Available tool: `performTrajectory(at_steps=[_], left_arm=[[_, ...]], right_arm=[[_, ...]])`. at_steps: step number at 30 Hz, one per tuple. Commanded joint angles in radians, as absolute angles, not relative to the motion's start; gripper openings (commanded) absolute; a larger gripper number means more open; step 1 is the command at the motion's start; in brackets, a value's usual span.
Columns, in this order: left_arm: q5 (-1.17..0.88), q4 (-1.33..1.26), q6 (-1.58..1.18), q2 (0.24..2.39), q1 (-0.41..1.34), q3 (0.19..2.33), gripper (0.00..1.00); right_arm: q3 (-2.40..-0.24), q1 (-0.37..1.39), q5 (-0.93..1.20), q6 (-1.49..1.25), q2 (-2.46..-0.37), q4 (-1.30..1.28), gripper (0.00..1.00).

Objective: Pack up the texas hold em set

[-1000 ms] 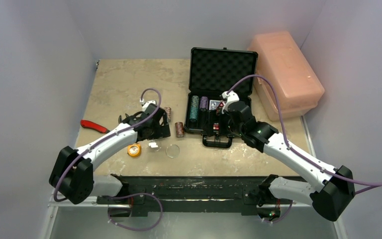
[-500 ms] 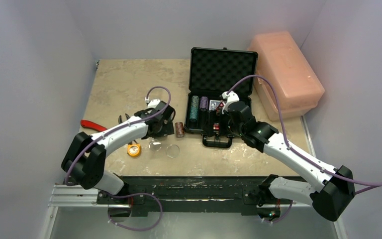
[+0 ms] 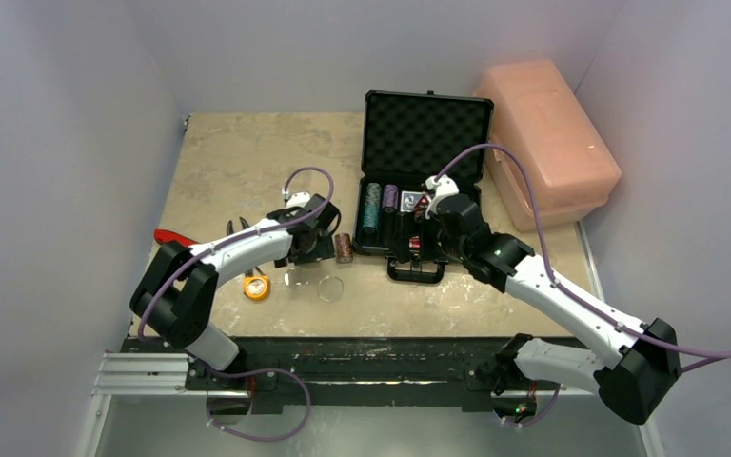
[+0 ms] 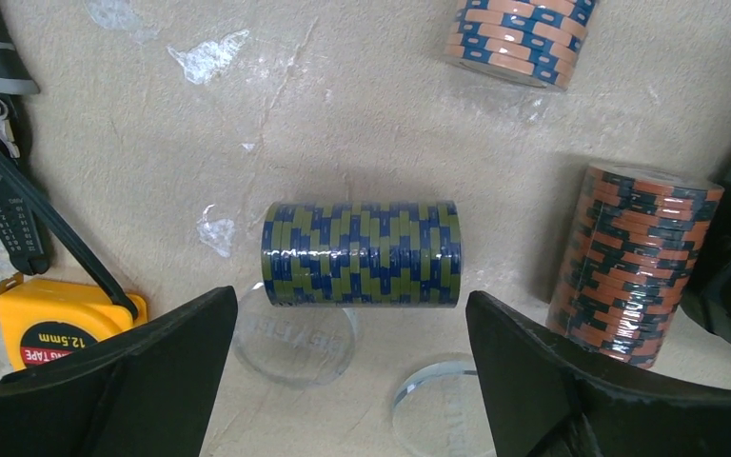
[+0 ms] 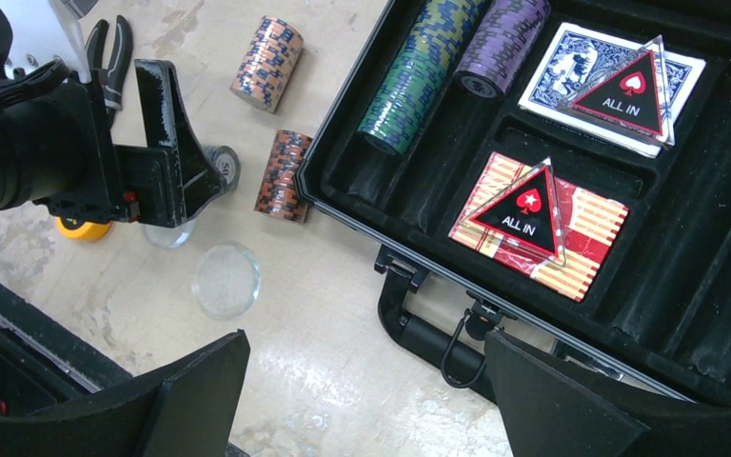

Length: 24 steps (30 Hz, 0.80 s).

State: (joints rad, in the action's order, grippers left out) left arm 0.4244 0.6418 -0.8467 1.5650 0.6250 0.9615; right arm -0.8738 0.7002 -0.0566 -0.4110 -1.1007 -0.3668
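The black briefcase [image 3: 426, 133] lies open at the back; in the right wrist view [image 5: 343, 205] it holds a green chip stack [image 5: 419, 71], a purple stack [image 5: 500, 43] and two card decks [image 5: 609, 86] with "ALL IN" triangles. My left gripper [image 4: 352, 381] is open, low over the table, its jaws on either side of a green-blue chip stack [image 4: 362, 253] lying on its side, not touching it. Two clear discs [image 4: 295, 333] lie under it. A brown stack [image 4: 638, 262] lies to the right. My right gripper [image 5: 362, 400] is open and empty above the case handle [image 5: 428, 333].
An orange-blue chip stack [image 4: 519, 38] lies farther off. An orange tape measure [image 4: 57, 328] and black-handled pliers [image 3: 176, 238] lie left of my left gripper [image 3: 309, 248]. The big pink box [image 3: 547, 138] stands right of the case. My right gripper [image 3: 417, 246] hovers by the case's front edge.
My left arm has moved down, lowering its gripper over the green-blue stack beside the case. The right arm has not moved.
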Motion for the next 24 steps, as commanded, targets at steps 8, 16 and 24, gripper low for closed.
performTrajectory(at_steps=[8,16,24], left_arm=[[0.465,0.567,-0.857,1.584,0.63,0.973,0.84],[0.465,0.522,-0.844,1.604,0.63,0.953,0.75],[0.429,0.431,-0.804,1.598,0.63,0.912,0.44]], right_arm=[[-0.866,0.703,-0.04,-0.414,-1.06,-0.372,0.99],[-0.862,0.702,-0.04,-0.416,-1.052,-0.376,0.99],[-0.865,0.702,-0.038,-0.416,-1.051,-0.379,0.99]])
